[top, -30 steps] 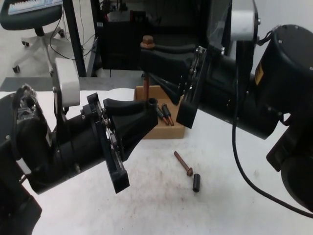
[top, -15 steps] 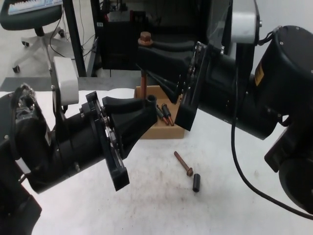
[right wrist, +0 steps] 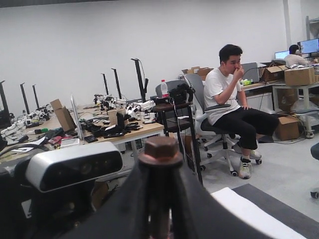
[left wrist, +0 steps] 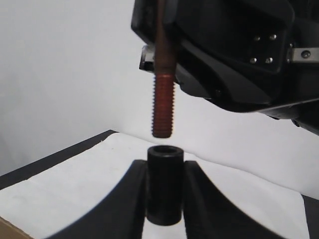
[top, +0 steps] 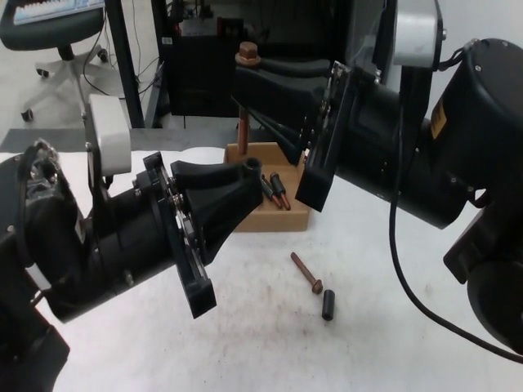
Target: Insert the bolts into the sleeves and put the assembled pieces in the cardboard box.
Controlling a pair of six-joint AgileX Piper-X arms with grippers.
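Observation:
My left gripper (top: 252,173) is shut on a black sleeve (left wrist: 165,184), held upright with its bore facing up. My right gripper (top: 245,69) is shut on a copper bolt (top: 243,122), hex head (right wrist: 160,151) up and threaded end (left wrist: 162,104) hanging just above the sleeve's mouth, apart from it. Both hang over the near edge of the cardboard box (top: 282,219), which holds two assembled pieces (top: 276,190). A loose bolt (top: 307,272) and a loose black sleeve (top: 328,305) lie on the white bench in front of the box.
The white bench top (top: 270,343) spreads around the loose parts. Behind the bench stand a black frame (top: 131,65) and an office chair (top: 57,33). The left arm's camera housing (right wrist: 75,167) sits left of the bolt head in the right wrist view.
The right gripper with the bolt rose slightly. The left arm has kept still.

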